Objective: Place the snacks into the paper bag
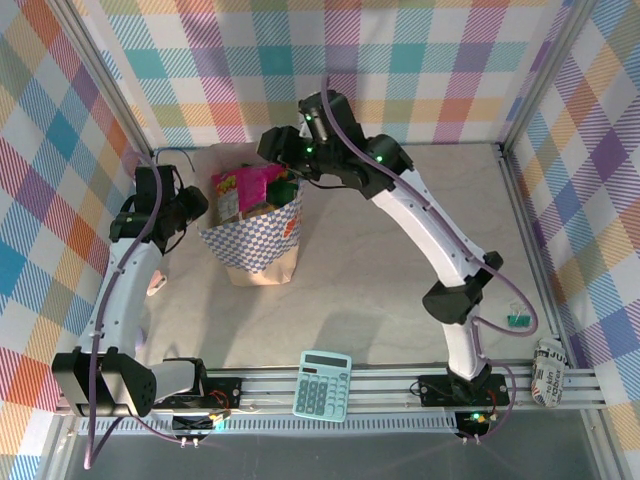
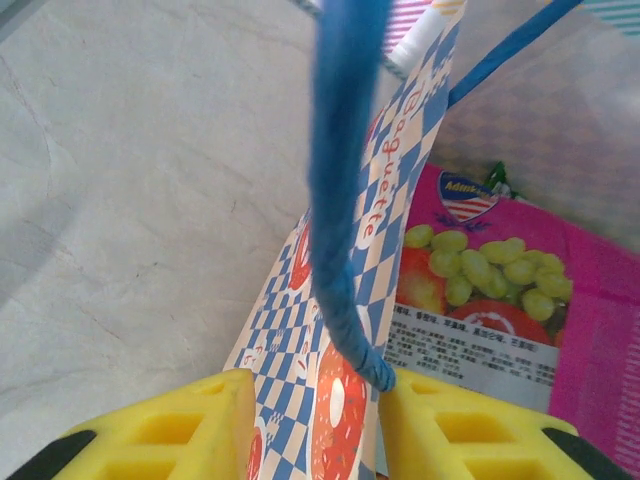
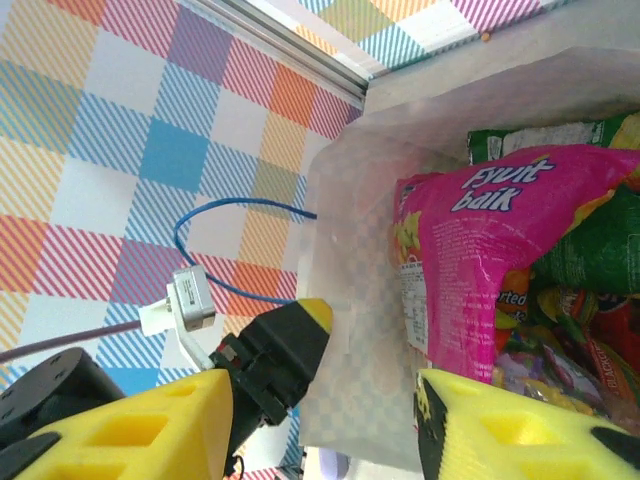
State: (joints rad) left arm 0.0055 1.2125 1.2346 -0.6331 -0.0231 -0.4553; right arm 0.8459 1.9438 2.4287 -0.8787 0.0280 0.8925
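Blue-and-white checked paper bag (image 1: 262, 248) wall and blue cord handle (image 2: 335, 200) sit between left gripper (image 2: 318, 400) jaws; gripping or not, cannot tell. Right gripper (image 3: 322, 400) jaws apart, empty, above the bag; snacks (image 3: 500, 230) inside the bag, just past one finger.

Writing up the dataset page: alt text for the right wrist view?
Looking down into the open paper bag, where a large magenta snack packet stands among a green packet and others. The right gripper is open, its yellow fingers above the bag; a blue cord handle loops outside.
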